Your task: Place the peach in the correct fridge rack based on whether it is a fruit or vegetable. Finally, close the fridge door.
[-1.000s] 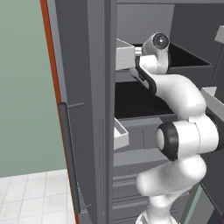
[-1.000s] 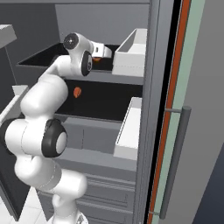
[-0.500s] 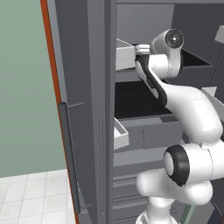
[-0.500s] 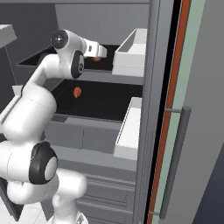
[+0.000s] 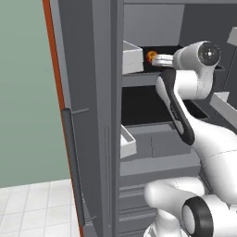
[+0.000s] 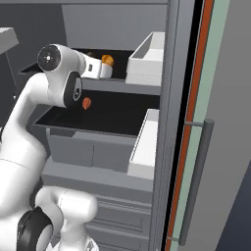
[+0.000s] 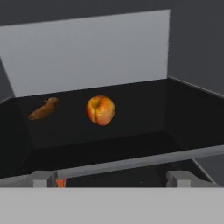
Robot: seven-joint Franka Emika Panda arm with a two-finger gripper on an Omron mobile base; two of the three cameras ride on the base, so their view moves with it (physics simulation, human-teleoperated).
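The claw (image 7: 112, 178) is hanging spread wide at the front strip of the upper fridge rack (image 7: 131, 164), its two tips far apart and nothing between them. Beyond the strip, the peach (image 7: 100, 110) is lying on that rack's black floor, clear of the claw, and an elongated orange item (image 7: 43, 109) is lying near the peach, toward the rack's far corner. In the right base view the peach (image 6: 108, 60) is showing just past the white wrist, with a white door bin (image 6: 146, 58) beside the rack. On the shelf under that rack a second small orange thing (image 6: 87, 103) is sitting. The fridge door (image 6: 223, 122) is standing open, its bar handle (image 6: 196, 181) well apart from the arm.

Judging the risks: the peach is round, so a nudge from the withdrawing arm could be enough to send it rolling toward the front strip. The door bin is jutting close to the arm, so swinging the door shut before the arm is out could jam it against the elbow.
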